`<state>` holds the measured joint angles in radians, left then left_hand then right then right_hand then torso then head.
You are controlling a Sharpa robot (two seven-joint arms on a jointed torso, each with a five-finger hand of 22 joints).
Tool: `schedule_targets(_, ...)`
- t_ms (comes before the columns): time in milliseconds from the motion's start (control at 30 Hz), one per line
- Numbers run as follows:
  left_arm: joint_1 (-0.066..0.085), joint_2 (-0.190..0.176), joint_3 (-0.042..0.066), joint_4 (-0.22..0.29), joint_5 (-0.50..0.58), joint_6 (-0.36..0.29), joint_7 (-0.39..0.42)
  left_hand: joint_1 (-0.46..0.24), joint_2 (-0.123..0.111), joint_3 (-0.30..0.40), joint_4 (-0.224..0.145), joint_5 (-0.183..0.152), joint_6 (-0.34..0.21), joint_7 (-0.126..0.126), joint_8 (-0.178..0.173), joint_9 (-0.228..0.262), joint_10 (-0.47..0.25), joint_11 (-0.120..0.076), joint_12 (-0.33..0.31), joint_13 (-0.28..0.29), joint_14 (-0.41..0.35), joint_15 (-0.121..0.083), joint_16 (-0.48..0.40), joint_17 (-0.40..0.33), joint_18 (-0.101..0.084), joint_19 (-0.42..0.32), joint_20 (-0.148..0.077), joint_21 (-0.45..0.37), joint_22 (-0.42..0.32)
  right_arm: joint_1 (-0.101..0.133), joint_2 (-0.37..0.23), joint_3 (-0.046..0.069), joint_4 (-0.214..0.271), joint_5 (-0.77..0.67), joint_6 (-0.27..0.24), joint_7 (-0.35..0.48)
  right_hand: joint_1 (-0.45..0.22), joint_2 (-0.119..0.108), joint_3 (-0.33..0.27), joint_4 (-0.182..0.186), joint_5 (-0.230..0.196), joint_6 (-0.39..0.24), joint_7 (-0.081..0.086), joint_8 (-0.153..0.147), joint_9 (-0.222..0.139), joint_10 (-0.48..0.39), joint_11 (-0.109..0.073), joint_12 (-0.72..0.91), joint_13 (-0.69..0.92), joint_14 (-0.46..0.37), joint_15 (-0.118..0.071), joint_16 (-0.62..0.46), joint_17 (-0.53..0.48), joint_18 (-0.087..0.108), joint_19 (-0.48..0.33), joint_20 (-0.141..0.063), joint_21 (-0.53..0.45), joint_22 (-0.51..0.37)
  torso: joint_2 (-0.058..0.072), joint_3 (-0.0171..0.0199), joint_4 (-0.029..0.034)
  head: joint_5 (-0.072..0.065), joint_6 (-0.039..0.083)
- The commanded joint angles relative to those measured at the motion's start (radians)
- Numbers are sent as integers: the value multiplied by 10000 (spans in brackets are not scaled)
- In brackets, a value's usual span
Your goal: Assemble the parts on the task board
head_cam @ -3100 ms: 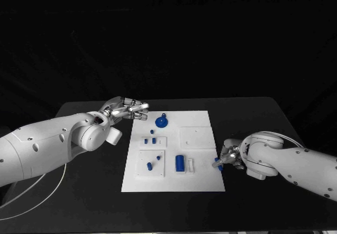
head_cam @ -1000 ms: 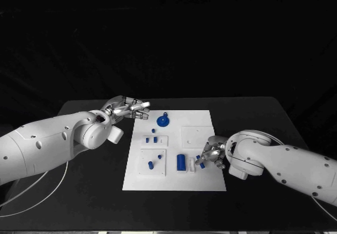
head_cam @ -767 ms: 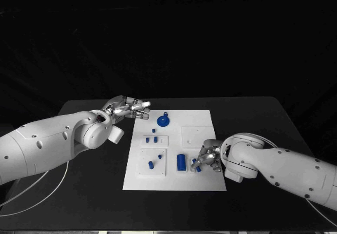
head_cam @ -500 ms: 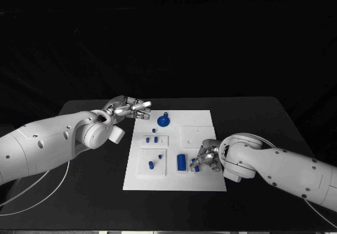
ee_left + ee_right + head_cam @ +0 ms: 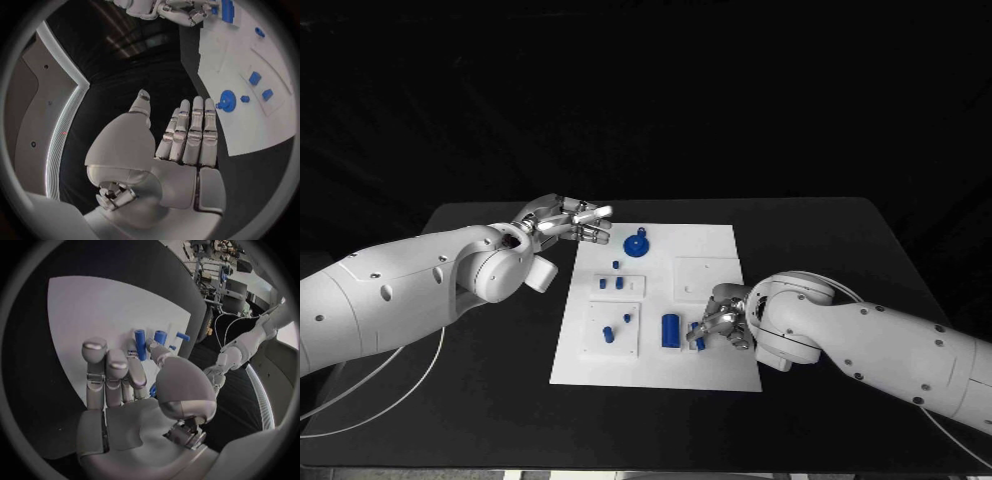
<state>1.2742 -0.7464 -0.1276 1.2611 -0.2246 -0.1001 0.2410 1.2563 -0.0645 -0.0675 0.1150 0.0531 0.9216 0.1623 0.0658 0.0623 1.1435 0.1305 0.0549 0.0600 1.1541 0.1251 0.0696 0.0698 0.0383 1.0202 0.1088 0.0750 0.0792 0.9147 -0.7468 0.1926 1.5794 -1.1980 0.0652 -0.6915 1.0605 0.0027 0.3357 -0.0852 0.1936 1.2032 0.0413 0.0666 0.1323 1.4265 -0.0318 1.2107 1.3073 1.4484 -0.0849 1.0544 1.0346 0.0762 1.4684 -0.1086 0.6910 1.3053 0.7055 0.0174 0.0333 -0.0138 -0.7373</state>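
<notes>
White flat task board (image 5: 711, 240) lying mid black matte bench (image 5: 834, 240), dotted with small blue parts. Right hand (image 5: 720, 325) pinching a small blue part (image 5: 700, 343) beside blue cylinder (image 5: 671, 331) lying on its side. Left hand (image 5: 567, 222) hovering off board's far corner, silver fingers (image 5: 194, 132) straight, holding nothing.

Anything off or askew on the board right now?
Nothing stands out. The white task board lies flat, blue parts sit on it, and the right hand holds a small blue piece over it.
</notes>
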Motion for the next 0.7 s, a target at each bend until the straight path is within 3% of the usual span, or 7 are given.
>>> schedule_targets(33,3,13,5,16,62,169,44,-67,-50,1,29,-56,52,-3,-7,5,51,-12,50,8,-62,-17,-35,-15,-58,6,-33,16,-12,-63,65,-63,-19,-31,258,113,-74,12,22,60,-35,45,-2,-32,-16,-6,-45,-32,381,20,-54,-55,-9,-129,489,-38,-54,-9,-2,-8,-5,19,-5)
schedule_targets(433,3,12,3,15,62,175,30,-67,-50,1,29,-56,52,-3,-7,5,51,-12,50,8,-62,-17,-35,-15,-58,6,-33,16,-12,-65,135,-96,-141,-18,348,119,-86,-42,-82,178,-107,44,0,-31,-13,-13,-42,-44,375,18,-55,-60,-12,-130,487,-40,-72,-20,-1,-6,-4,71,-33)
schedule_targets(700,3,21,3,6,62,186,25,-19,-67,6,84,-55,40,-1,-8,4,48,-10,50,8,-68,-14,-34,-15,-62,8,-34,13,-14,-66,143,-131,-161,0,388,119,-40,-64,-639,421,-53,37,9,-32,-27,-20,-36,-63,364,19,-55,-79,-18,-124,484,-40,-112,-41,-1,-7,-6,92,-44)
